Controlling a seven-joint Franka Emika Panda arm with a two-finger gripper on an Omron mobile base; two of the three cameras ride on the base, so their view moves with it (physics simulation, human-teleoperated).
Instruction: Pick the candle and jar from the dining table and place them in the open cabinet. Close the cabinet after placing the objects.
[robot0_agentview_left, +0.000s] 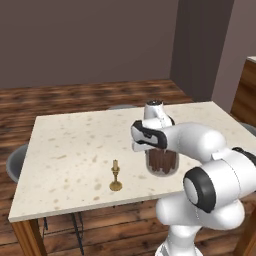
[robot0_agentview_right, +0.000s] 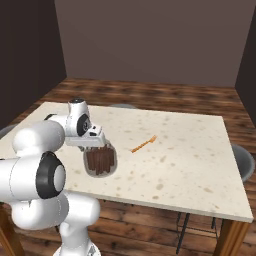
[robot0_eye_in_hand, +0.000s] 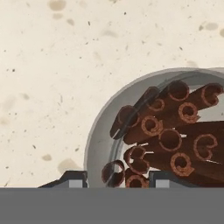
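I am reaching out over the dining table (robot0_agentview_left: 65, 150) with my gripper (robot0_eye_in_hand: 117, 180) pointing straight down onto the jar (robot0_agentview_left: 161, 161). The jar is standing upright on the table near its front edge, directly beneath my hand. In the hand view its round glass rim is sitting low and to the right, with the curled reddish-brown sticks (robot0_eye_in_hand: 168, 140) showing through the top, and my two dark fingertips (robot0_eye_in_hand: 72, 179) are standing at the bottom on either side of the near part of the rim. In the base views my hand is covering the jar's top, so the jar's lower half is showing below it. My fingers are straddling the rim, but I cannot tell whether they are already pressing on the glass or standing just apart from it. The candle (robot0_agentview_left: 115, 176) is standing upright on the table, to the left of the jar and apart from it, nearer the front edge.
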